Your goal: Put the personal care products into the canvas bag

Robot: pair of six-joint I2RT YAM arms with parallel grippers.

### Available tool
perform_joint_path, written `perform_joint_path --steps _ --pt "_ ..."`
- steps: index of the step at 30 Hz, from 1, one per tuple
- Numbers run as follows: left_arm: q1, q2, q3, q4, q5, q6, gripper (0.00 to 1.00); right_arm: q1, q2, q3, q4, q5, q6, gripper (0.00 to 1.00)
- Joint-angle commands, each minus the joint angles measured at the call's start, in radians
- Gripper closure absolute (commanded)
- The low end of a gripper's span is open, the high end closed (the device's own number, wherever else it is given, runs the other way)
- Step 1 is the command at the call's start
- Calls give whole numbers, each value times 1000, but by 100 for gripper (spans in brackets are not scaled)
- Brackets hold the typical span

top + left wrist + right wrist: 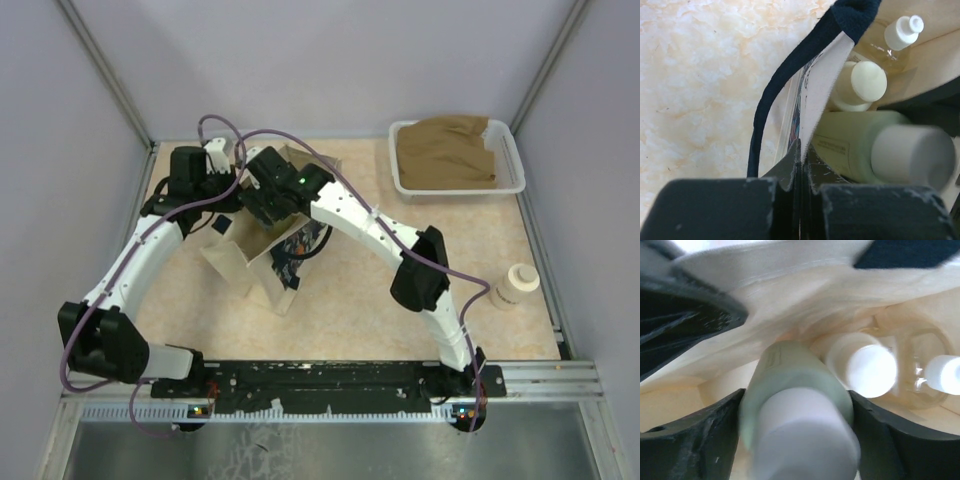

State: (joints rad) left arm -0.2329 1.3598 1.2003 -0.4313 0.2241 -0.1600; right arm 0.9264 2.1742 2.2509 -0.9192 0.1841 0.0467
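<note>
Risk: if my left hand [799, 167] slips off rim, canvas bag [821, 85] mouth folds shut over my right hand [799, 440]; releasing green cylinder [790, 375] carelessly may knock cream bottle [862, 85] and clear bottle [900, 35] already inside. Left hand clenched on bag rim beside navy handle [790, 75]. Right hand part open, grasping green cylinder on both sides, inside bag mouth, not yet let go
</note>
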Motion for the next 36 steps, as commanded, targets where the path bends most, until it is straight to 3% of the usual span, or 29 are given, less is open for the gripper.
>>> perform_joint_path --steps 1,2,3,12,17,20,23,26,30,36 --pt "-43 -35 30 6 72 62 100 -18 -59 -63 93 153 -26 12" --pt "-43 -37 29 6 65 60 100 -19 -73 -86 104 151 -25 3" --pt "-43 -39 28 6 61 59 100 -19 -85 -101 114 148 -24 1" --pt "-42 -42 20 8 54 56 100 -18 -228 -186 149 177 7 1" --pt "-42 -45 9 8 31 59 100 -16 -434 -300 172 244 43 1" --pt "-39 -44 3 13 21 57 99 -15 -638 -397 182 294 79 1" --pt "-37 -47 -7 26 15 56 97 -16 -783 -470 113 376 139 1" --pt "-36 -47 -11 32 1 57 97 -24 -867 -530 -52 553 262 1" --pt "-34 -41 -1 32 -25 54 97 -109 -990 -719 -153 531 434 1" --pt "-34 -44 0 50 -16 41 96 -363 -1134 -932 -306 479 553 1"
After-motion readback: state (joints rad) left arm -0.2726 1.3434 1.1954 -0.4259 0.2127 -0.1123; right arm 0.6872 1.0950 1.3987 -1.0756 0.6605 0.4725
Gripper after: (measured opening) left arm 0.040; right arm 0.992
